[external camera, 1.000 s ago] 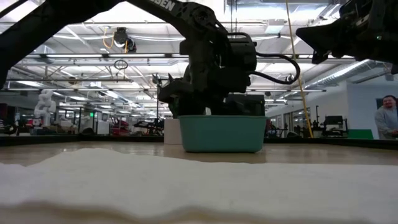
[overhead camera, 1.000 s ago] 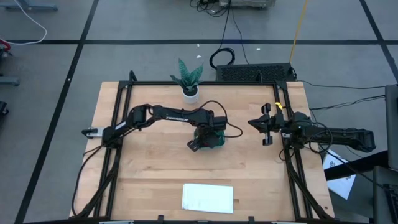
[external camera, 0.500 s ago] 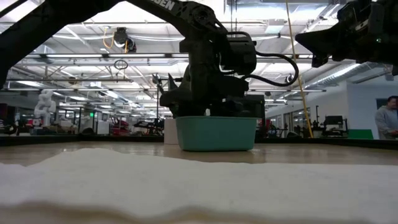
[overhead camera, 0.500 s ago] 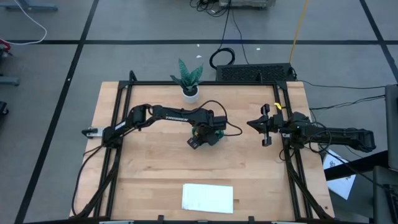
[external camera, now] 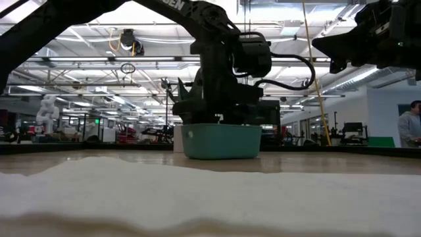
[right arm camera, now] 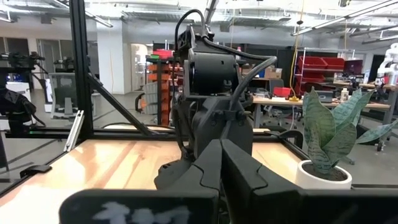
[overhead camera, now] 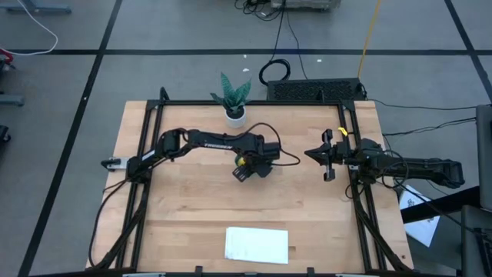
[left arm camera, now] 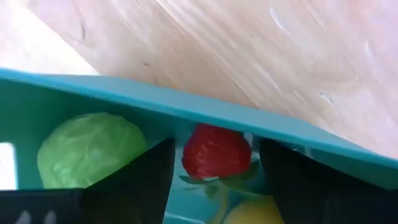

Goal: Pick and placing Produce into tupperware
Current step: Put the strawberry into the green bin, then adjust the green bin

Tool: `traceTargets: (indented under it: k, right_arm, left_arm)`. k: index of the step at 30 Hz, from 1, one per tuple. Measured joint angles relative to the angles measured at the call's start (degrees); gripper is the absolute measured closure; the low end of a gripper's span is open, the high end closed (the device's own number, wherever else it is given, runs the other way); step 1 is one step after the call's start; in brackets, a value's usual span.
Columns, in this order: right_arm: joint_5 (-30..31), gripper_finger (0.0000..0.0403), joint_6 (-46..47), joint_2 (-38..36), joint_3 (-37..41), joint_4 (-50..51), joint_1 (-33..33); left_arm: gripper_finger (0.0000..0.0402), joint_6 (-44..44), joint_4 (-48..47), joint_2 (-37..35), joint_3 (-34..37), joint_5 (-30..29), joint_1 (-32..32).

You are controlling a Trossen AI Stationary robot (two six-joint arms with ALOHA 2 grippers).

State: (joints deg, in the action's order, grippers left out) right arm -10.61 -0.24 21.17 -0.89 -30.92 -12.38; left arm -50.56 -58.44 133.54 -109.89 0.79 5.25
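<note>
Left gripper (left arm camera: 211, 180): fingers apart, poised directly over the tupperware (external camera: 221, 141), nothing held between them. Inside tupperware, seen past the fingers: red strawberry (left arm camera: 216, 152) between the jaws, lime-green ball (left arm camera: 90, 149) just beside it, yellow lemon (left arm camera: 255, 213) partly in view. Tupperware resting on wooden table (overhead camera: 192, 208), mid-table. Right gripper (overhead camera: 329, 156): fingers together, hovering near right table edge. Potted plant (overhead camera: 233, 98) at far edge; white sheet (overhead camera: 257, 244) at near edge.

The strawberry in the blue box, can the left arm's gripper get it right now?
Probably yes. The left gripper hangs open right over the teal container, and the red strawberry sits between its fingers with nothing covering it. The green ball and the lemon crowd close.
</note>
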Motion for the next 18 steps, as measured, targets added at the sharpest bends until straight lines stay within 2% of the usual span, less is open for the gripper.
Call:
traceTargets:
  k: [14, 18]
  right_arm:
    - [0.0, 0.0403, 0.1, 0.0, 0.0, 1.4, 0.0]
    - [0.0, 0.0403, 0.1, 0.0, 0.0, 1.7, 0.0]
  left_arm:
    - [0.0160, 0.0, 1.2, -0.8, 0.0, 0.5, -0.1]
    - [0.0160, 0.1, 1.0, -2.0, 0.0, -3.6, -0.5]
